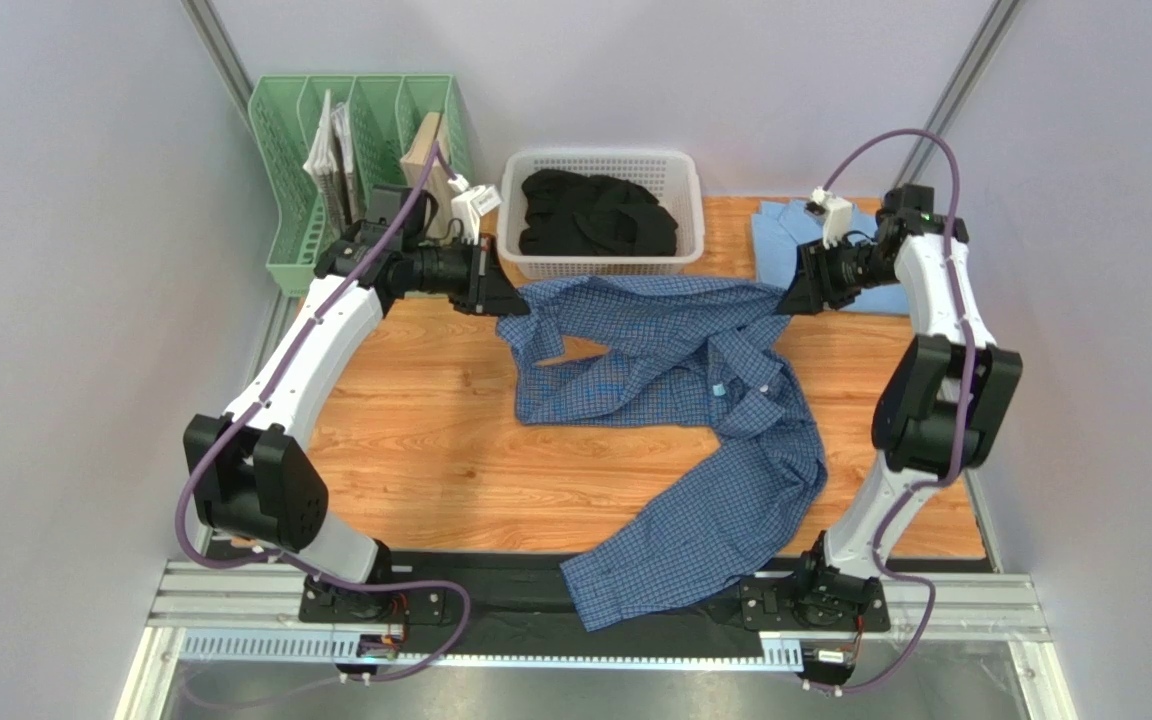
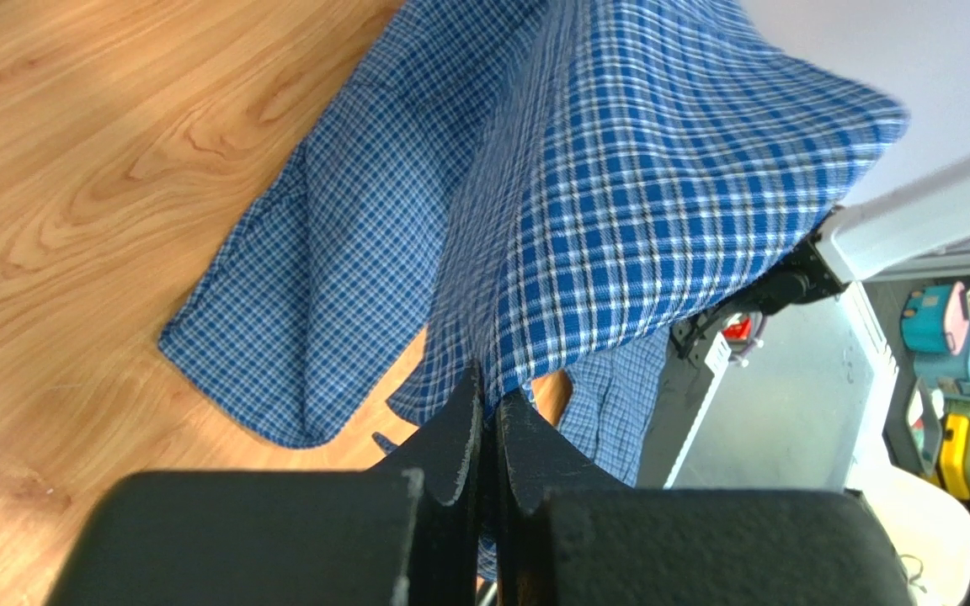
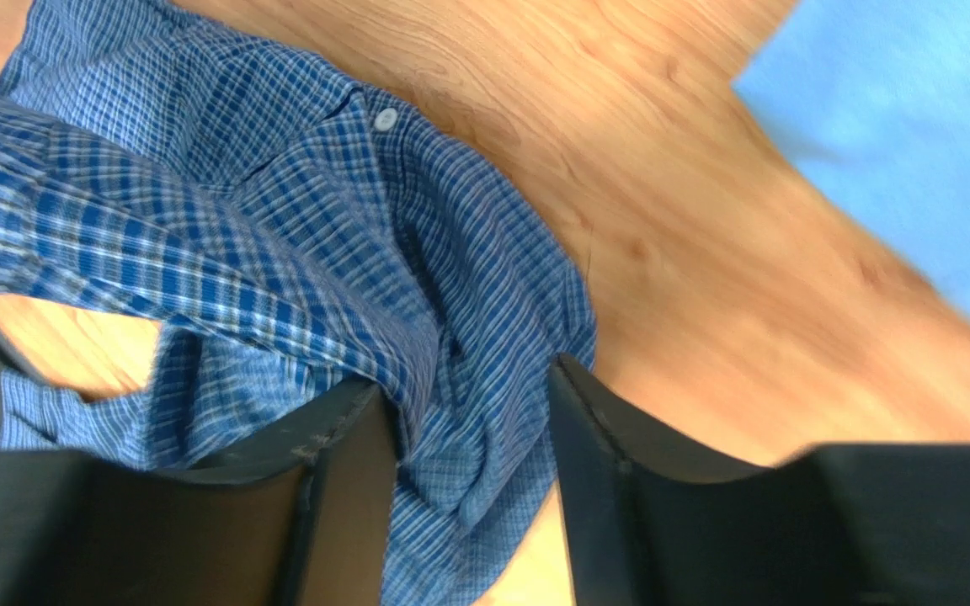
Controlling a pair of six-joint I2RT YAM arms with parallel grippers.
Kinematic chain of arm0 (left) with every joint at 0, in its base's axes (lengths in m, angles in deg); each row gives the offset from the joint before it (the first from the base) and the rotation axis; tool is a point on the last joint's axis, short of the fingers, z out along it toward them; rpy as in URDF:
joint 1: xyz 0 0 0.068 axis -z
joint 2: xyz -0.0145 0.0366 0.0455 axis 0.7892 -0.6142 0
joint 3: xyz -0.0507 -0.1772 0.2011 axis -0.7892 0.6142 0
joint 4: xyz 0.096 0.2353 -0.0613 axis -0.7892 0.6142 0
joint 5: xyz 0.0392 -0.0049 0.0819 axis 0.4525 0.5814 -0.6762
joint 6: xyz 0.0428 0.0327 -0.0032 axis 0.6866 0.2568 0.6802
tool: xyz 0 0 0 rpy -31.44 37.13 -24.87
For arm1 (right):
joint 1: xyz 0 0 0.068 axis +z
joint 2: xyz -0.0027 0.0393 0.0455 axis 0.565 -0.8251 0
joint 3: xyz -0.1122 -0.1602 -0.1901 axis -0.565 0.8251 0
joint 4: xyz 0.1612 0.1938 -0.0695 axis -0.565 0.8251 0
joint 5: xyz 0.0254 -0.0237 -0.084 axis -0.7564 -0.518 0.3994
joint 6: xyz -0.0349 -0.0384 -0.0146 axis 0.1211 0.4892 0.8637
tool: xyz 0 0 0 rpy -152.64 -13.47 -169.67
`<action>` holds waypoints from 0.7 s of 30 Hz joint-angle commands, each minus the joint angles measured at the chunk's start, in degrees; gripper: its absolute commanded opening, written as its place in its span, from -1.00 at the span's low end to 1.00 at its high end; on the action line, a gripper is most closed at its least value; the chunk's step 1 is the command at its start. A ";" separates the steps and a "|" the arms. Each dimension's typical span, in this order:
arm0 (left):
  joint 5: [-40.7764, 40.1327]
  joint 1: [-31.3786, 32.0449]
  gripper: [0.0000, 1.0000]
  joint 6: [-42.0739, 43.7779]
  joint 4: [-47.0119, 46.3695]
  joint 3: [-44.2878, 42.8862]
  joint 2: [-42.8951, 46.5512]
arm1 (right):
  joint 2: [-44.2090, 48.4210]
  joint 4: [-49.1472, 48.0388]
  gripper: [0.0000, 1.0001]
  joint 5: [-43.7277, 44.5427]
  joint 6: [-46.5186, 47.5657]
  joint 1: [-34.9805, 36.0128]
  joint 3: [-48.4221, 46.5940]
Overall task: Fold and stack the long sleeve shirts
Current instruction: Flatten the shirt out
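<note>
Left end effector (image 2: 488, 402) pinching the checked shirt (image 1: 657, 360), right end effector (image 3: 469, 385) spread: a one-sided lift could drag it off the table (image 1: 417, 428).

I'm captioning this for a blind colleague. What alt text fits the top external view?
A dark blue checked shirt lies rumpled across a wooden table, one sleeve trailing off the near edge, with the left gripper and right gripper at its far corners. Behind sit a white basket of dark clothes, a green rack and a light blue shirt.
</note>
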State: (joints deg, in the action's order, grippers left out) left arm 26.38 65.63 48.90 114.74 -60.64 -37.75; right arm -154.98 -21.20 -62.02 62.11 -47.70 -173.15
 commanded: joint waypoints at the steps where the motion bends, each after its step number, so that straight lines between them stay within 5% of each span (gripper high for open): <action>1: 0.95 -0.42 -1.00 -2.87 -3.78 -1.15 0.80 | 16.15 -8.78 0.05 9.52 -11.96 2.56 7.04; 5: 0.60 -0.42 -1.00 -4.18 -4.13 -2.29 0.54 | 24.95 -12.49 0.11 18.25 -22.26 6.87 14.86; 9: 0.34 -0.34 -1.00 -6.12 -4.48 -3.96 -0.08 | 34.08 -13.45 -0.15 20.27 -18.78 13.02 20.12; 12: 0.42 -0.51 -1.00 -7.43 -4.66 -4.58 -0.69 | 37.79 -15.73 -0.19 29.36 -12.19 29.41 24.52; 15: 0.86 -0.60 -1.00 -8.05 -4.83 -4.84 -1.39 | 36.14 -20.74 -0.17 42.28 -7.70 39.01 27.26; 21: 1.83 -2.71 -1.00 -9.46 -5.80 -5.02 -1.83 | 26.39 -30.76 -0.16 56.57 2.68 44.94 30.34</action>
State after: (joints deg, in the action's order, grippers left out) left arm 26.45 64.60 41.45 111.29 -63.16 -39.46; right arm -123.37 -42.79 -20.41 56.73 -3.90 -144.41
